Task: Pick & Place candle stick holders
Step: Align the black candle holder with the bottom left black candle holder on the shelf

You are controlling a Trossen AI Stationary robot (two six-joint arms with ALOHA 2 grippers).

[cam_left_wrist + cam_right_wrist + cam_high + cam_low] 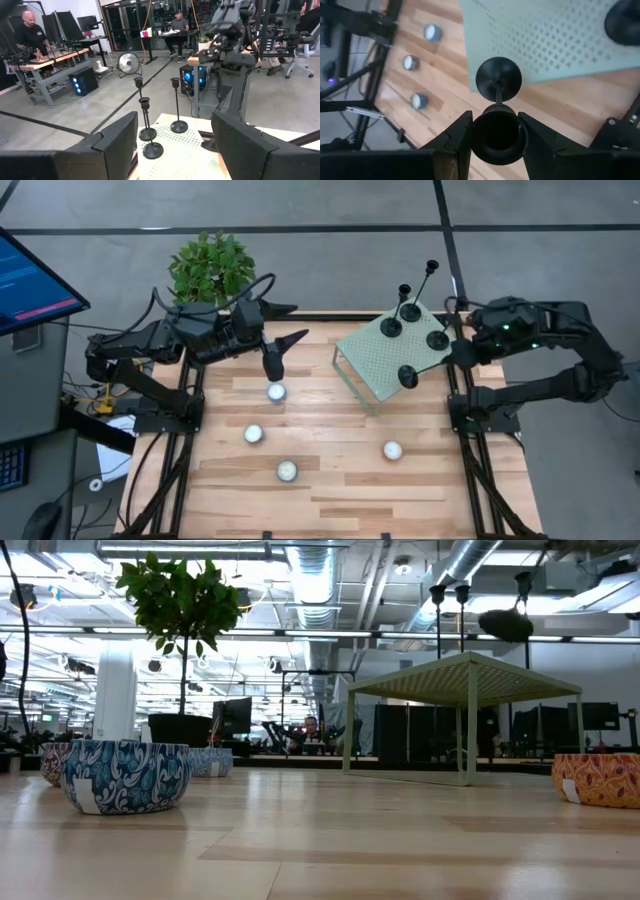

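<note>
Three matte-black candle stick holders [410,310] stand by their disc bases on a pale green perforated stand [375,360] at the table's far right. They also show in the left wrist view [179,125]. My right gripper [448,358] is at the stand's right corner, shut on another holder [408,376]. My left gripper [298,322] is open and empty above the table's far left, pointing toward the stand [175,160]. My right gripper pinches the holder's small cup [479,137], at the top of the stem, between its two fingers. The fingers come from the table's right, slanting down, in line with the stem. The disc base [498,78] points away from the gripper over the stand's corner. The low view shows it as a dark blur [505,625] above the stand's top.
Several white tealights [253,434] lie on the wooden table in front of the stand, one [276,392] just below my left gripper. A potted plant [210,265] stands behind the left arm. A monitor [30,285] is off the table's left.
</note>
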